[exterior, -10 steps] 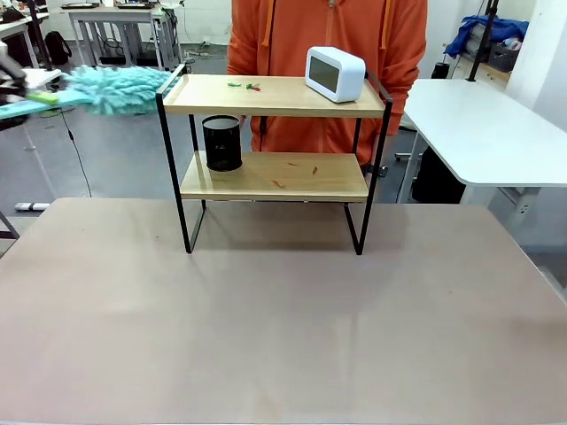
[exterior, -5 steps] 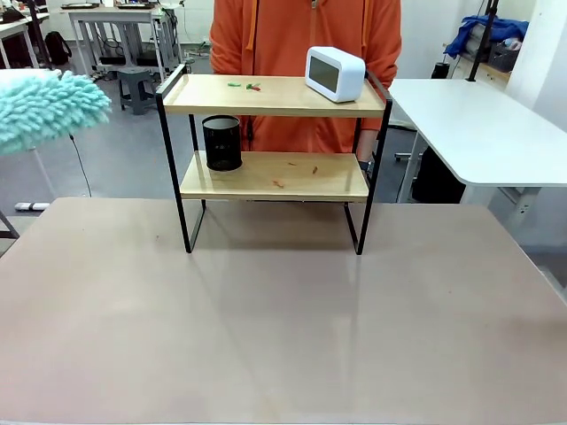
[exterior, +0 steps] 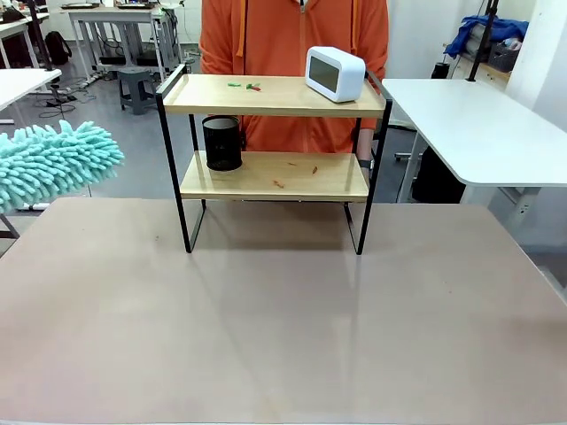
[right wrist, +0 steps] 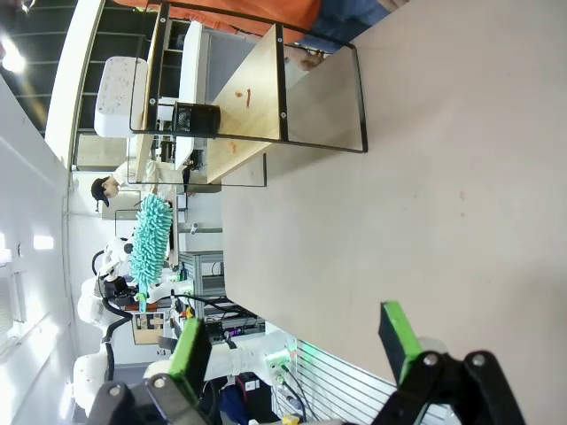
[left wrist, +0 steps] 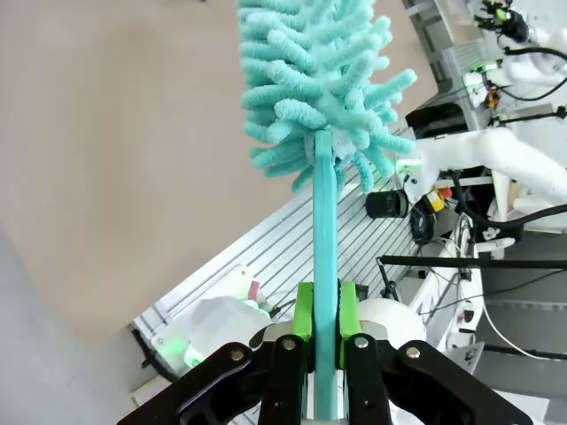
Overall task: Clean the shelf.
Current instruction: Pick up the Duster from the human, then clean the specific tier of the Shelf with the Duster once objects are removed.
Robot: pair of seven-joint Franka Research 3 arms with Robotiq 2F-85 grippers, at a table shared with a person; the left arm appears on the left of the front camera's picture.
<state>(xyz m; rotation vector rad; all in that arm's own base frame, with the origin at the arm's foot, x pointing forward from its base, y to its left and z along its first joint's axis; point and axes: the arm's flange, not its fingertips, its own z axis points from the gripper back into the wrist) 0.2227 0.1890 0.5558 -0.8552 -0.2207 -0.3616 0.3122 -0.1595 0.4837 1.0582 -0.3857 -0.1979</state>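
Note:
The shelf (exterior: 275, 96) stands at the table's far side, two wooden boards in a black frame; it lies sideways as the shelf (right wrist: 257, 84) in the right wrist view. Small red and green scraps (exterior: 246, 86) lie on its top board and a few more on the lower one. A fluffy teal duster (exterior: 55, 162) hangs at the far left above the table edge. My left gripper (left wrist: 325, 329) is shut on the duster's teal handle (left wrist: 325, 266), the head (left wrist: 314, 84) pointing away. My right gripper (right wrist: 297, 341) is open over the table, holding nothing.
A white clock-like box (exterior: 335, 73) sits on the top board at the right, and a black mesh cup (exterior: 222, 142) on the lower board at the left. A person in orange (exterior: 292, 35) stands behind the shelf. A white table (exterior: 478, 124) stands at the right.
The duster has swung from beside the shelf's top left corner to the left and down, now lower near the table's left edge. The person has shifted slightly left.

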